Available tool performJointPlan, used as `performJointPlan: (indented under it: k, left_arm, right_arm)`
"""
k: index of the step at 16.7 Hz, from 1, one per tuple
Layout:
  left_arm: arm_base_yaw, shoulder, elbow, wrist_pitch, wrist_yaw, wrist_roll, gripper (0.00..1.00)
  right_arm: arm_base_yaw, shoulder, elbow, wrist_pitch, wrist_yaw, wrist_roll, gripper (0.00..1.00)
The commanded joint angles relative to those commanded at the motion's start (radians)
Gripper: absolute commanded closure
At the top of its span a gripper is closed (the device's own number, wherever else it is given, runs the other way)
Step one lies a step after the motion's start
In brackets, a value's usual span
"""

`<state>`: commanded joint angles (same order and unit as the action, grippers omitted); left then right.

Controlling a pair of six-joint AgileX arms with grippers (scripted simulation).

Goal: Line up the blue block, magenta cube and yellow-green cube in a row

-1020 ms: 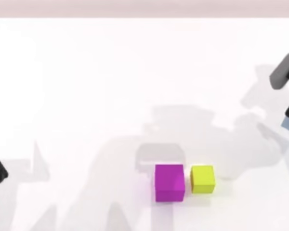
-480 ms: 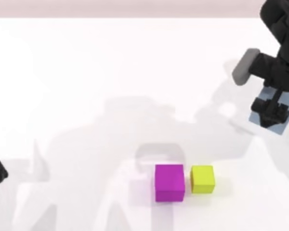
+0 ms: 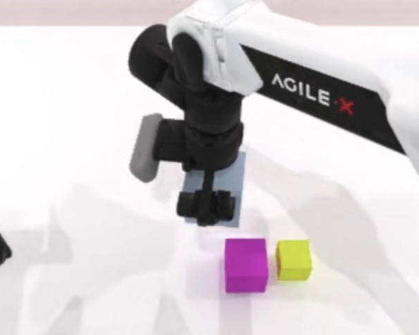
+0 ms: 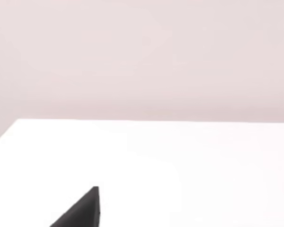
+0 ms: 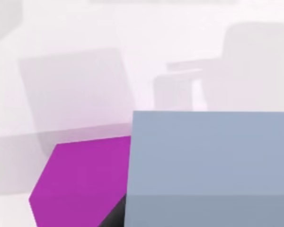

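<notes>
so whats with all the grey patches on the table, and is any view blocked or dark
Top view: the grey patches are soft overlapping shadows on the table; the right arm hides much of the blue block held by the right gripper. Right wrist view: that block fills much of the frame, covering part of the magenta cube. Left wrist view: bright, with bare table, a pale wall and a dark gripper fingertip. No view is dark.
</notes>
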<state>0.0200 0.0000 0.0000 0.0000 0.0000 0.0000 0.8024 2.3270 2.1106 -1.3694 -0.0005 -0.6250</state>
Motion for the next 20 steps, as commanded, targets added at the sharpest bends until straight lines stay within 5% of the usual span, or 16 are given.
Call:
performJointPlan:
  k: [5,12,20]
  left_arm:
    - [0.000,0.000,0.000,0.000,0.000,0.000,0.00]
    - [0.000,0.000,0.000,0.000,0.000,0.000,0.00]
    - [0.000,0.000,0.000,0.000,0.000,0.000,0.00]
  right_arm:
    - [0.186,0.091,0.181,-0.071,0.004,0.060,1.00]
    - [0.188,0.087,0.167,-0.055,0.003,0.064,1.00]
    - [0.192,0.092,-0.093,0.203,0.004,0.063,1.00]
